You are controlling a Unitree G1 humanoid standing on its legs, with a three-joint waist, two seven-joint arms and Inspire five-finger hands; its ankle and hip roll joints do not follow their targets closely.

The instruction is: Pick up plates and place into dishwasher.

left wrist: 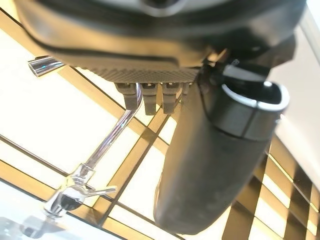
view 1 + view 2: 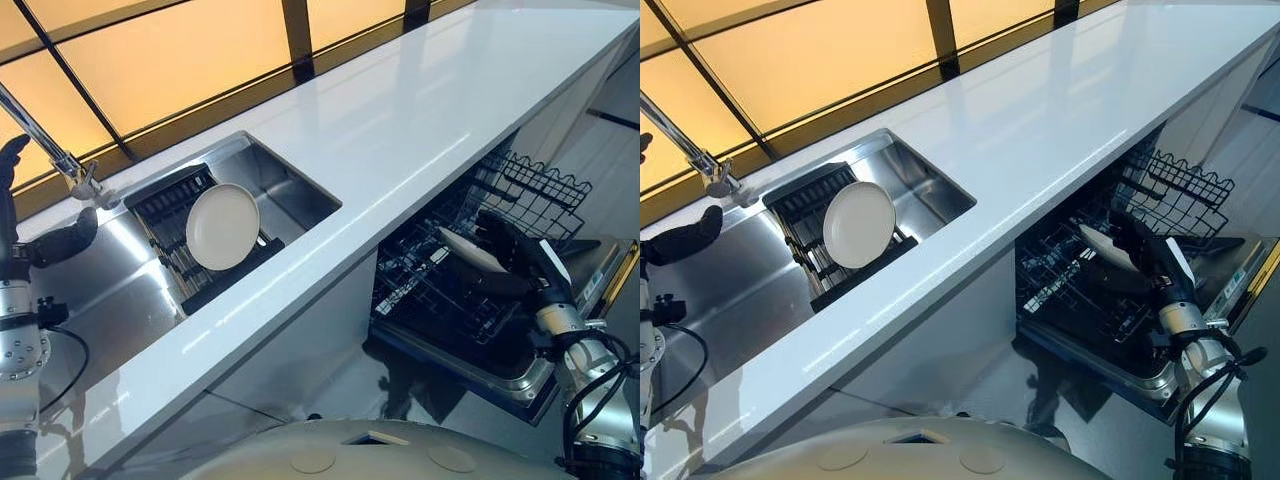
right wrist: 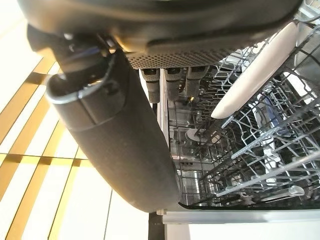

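The left hand [image 2: 55,243] is held relaxed and empty by the faucet [image 2: 70,165]. One plate [image 2: 222,226] is left in the sink rack [image 2: 170,195]. Another plate [image 2: 470,250] stands in the dishwasher rack [image 2: 450,290], beside the right hand [image 2: 520,255], whose fingers look extended; it should be seated squarely between tines.

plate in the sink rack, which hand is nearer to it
Left. The left hand hangs over the sink beside the plate; the right hand is down at the dishwasher rack.
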